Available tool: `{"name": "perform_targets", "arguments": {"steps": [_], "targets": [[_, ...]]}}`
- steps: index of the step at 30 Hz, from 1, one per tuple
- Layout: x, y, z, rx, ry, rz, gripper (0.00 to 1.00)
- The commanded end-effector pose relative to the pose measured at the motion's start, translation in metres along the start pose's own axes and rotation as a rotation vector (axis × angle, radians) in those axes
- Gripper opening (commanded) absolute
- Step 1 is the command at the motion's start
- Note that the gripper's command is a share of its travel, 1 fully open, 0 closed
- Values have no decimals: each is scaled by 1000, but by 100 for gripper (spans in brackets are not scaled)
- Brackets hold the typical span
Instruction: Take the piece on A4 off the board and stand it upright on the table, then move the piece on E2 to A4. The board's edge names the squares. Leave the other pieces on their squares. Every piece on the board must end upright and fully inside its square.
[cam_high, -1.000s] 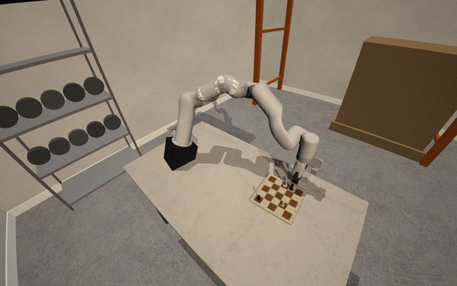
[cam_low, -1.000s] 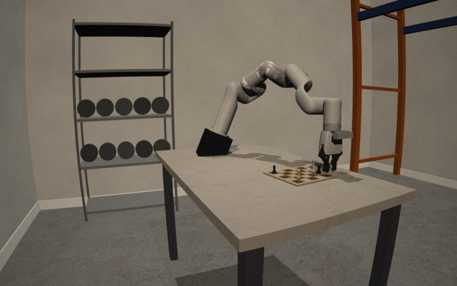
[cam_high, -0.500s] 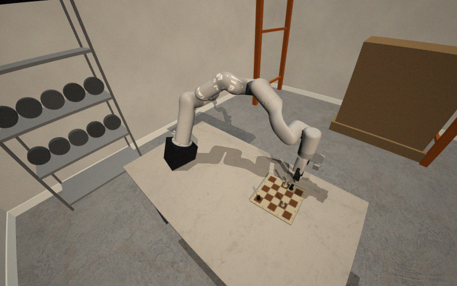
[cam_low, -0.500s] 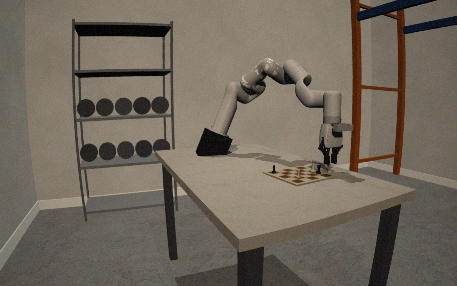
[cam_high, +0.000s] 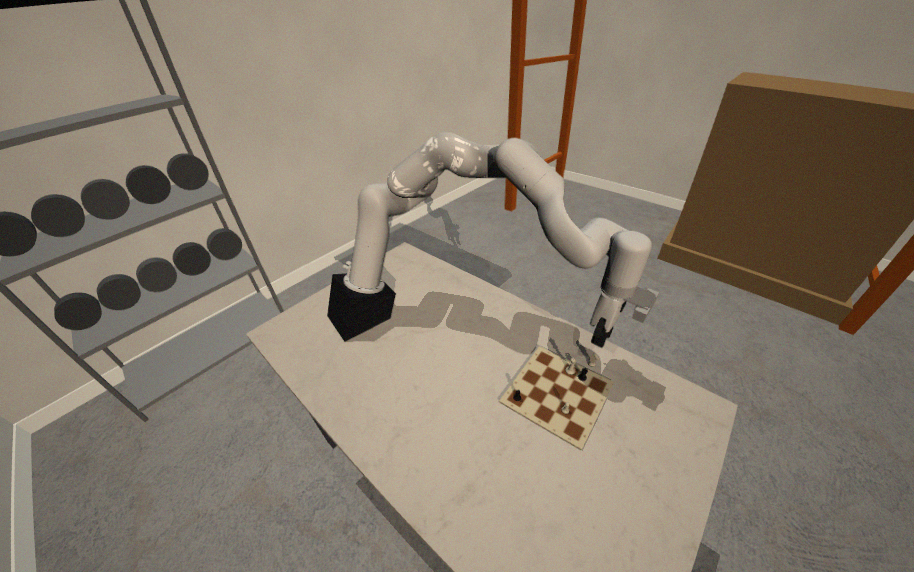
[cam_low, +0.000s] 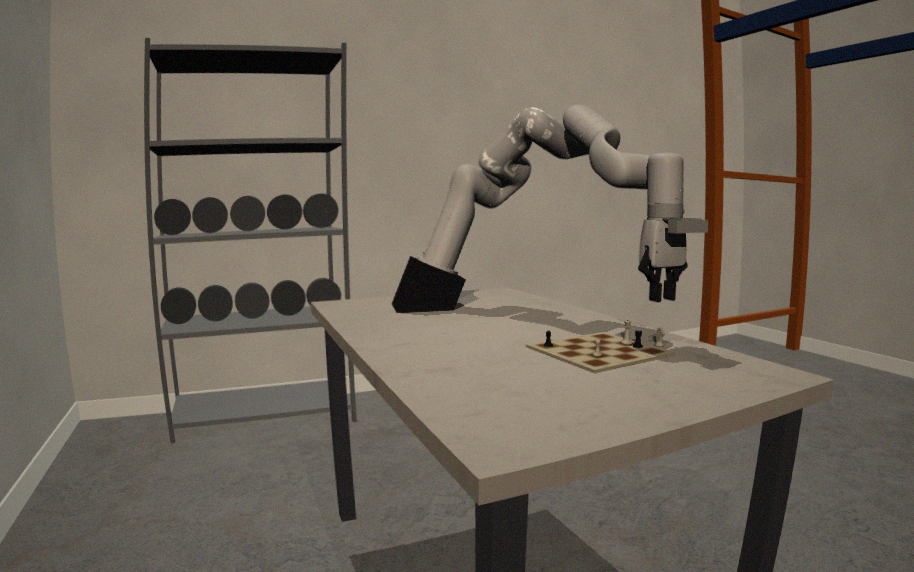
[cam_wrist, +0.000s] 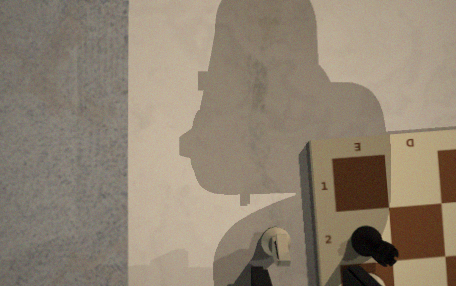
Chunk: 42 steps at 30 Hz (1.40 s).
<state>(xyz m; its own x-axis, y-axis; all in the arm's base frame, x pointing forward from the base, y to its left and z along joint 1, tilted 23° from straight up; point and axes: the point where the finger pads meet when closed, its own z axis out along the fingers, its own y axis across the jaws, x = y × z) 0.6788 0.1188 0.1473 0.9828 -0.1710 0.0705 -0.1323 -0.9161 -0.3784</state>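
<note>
And here's the pale piece (cam_high: 592, 362) (cam_low: 659, 337) (cam_wrist: 276, 245), upright on the surface (cam_high: 438, 418) (cam_low: 512, 411) (cam_wrist: 165, 220), below the tool (cam_high: 599, 333) (cam_low: 662, 294) (cam_wrist: 310, 277), just beside the board (cam_high: 541, 424) (cam_low: 560, 356) (cam_wrist: 320, 200)! The black piece (cam_high: 583, 374) (cam_low: 638, 339) (cam_wrist: 370, 242), crown-topped, stands upright on E2, also lower than the tool. The board lies flat, brown and cream checks, lettered edge, below the tool.

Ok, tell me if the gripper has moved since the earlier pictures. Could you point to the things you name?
Yes: upward, judged against the chessboard (cam_high: 574, 430) (cam_low: 595, 364) (cam_wrist: 415, 180); the gripper (cam_high: 599, 342) (cam_low: 661, 298) (cam_wrist: 306, 274) has risen.
</note>
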Motion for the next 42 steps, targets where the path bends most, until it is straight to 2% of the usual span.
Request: {"name": "perform_targets", "arguments": {"steps": [1, 4, 5, 29, 36, 42], "targets": [[1, 0, -4, 1, 3, -1, 39], [1, 0, -5, 1, 3, -1, 39], [1, 0, -5, 1, 3, -1, 100], [1, 0, -5, 1, 3, -12, 100], [1, 1, -5, 1, 3, -80, 100], [1, 6, -4, 0, 3, -277, 100]]}}
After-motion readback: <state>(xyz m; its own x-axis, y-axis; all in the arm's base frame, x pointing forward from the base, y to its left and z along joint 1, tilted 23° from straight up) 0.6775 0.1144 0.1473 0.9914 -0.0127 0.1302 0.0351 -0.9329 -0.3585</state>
